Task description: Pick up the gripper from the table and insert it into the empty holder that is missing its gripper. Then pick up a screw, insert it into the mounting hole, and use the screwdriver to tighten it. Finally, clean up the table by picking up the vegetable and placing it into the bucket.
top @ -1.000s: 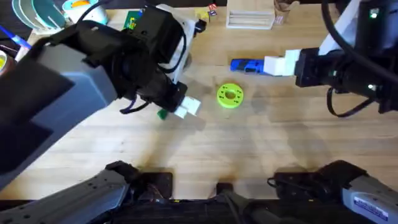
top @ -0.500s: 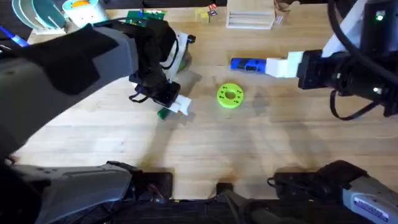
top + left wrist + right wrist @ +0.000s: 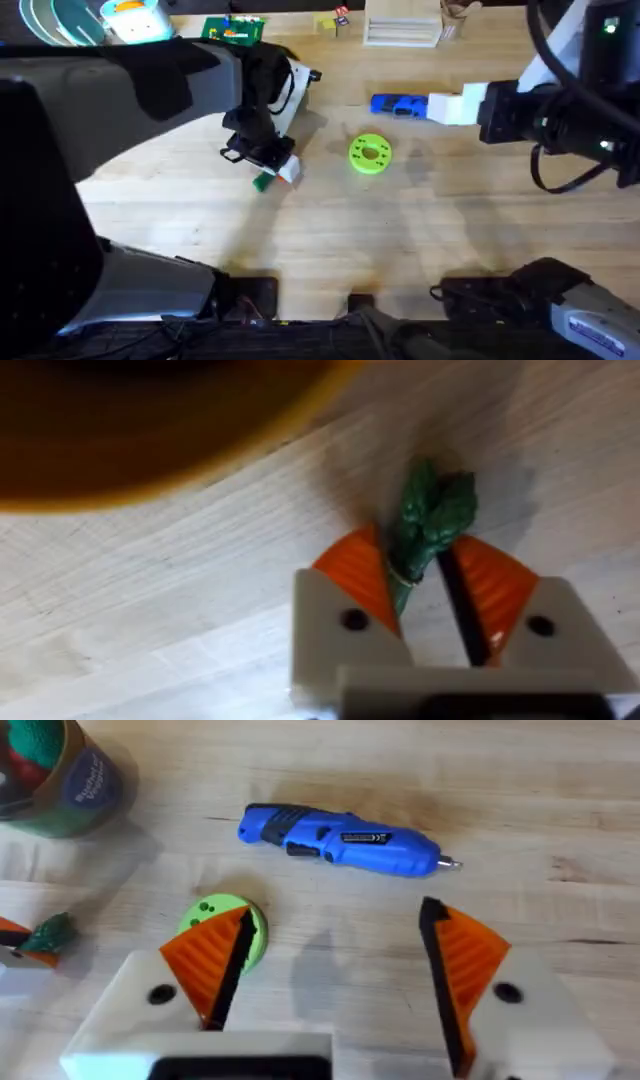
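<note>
The dark-green vegetable (image 3: 432, 515) lies on the wooden table, its stem between the orange pads of my left gripper (image 3: 415, 550), which is shut on it. From overhead, the left gripper (image 3: 285, 170) sits over the vegetable's stem. The bucket (image 3: 50, 770), with toys inside, stands close behind; its rim (image 3: 150, 420) is a yellow blur. The blue screwdriver (image 3: 395, 104) lies flat just ahead of my open right gripper (image 3: 447, 107). In the right wrist view the screwdriver (image 3: 340, 840) rests beyond the right gripper (image 3: 335, 915). The loose gripper, the holder and the screw are out of view.
A lime-green disc with holes (image 3: 370, 154) lies mid-table, between the two arms. A wooden rack (image 3: 400, 30), a green board (image 3: 232, 30) and stacked plates (image 3: 70, 25) line the far edge. My left arm covers much of the table's left side.
My left gripper has shifted slightly left onto the vegetable, and that arm now fills more of the overhead view. The vegetable and the right arm have not moved.
</note>
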Controlling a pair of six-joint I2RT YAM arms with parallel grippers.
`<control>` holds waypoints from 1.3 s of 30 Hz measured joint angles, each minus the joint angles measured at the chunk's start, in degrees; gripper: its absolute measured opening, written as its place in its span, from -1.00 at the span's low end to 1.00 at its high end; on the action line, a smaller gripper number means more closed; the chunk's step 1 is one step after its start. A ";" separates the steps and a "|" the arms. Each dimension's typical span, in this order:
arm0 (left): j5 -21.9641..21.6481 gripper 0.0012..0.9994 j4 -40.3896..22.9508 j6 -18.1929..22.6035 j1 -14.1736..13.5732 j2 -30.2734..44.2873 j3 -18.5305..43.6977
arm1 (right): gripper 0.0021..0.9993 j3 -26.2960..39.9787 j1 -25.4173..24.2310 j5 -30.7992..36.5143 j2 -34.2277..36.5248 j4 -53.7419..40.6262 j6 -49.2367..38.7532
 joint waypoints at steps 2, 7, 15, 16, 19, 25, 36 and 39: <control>0.19 -0.70 0.12 0.06 0.00 -0.03 0.04 | 0.98 0.00 0.00 0.00 0.00 -0.02 0.00; -0.15 -0.96 -0.17 0.23 0.01 -0.13 0.14 | 0.98 0.00 0.00 0.00 0.02 0.00 0.17; -0.10 -0.96 -6.25 0.85 0.01 -7.25 4.40 | 0.98 0.00 0.00 0.00 0.00 0.00 0.17; -0.07 -0.96 -5.79 1.08 0.01 -8.50 6.07 | 0.98 0.00 0.00 0.00 0.00 0.00 0.17; -0.19 -0.96 0.35 1.94 0.08 -12.72 10.94 | 0.98 0.00 0.00 0.00 0.00 0.00 0.17; -2.08 -0.96 13.49 2.51 2.34 -16.46 13.10 | 0.98 0.00 0.00 0.00 0.00 0.00 0.17; -5.05 -0.96 22.80 -13.05 5.01 -7.48 13.03 | 0.98 0.00 0.00 0.00 0.02 0.00 0.17; -7.13 -0.96 23.93 -15.74 4.99 -7.08 13.03 | 0.98 0.00 0.00 0.00 0.00 0.00 0.17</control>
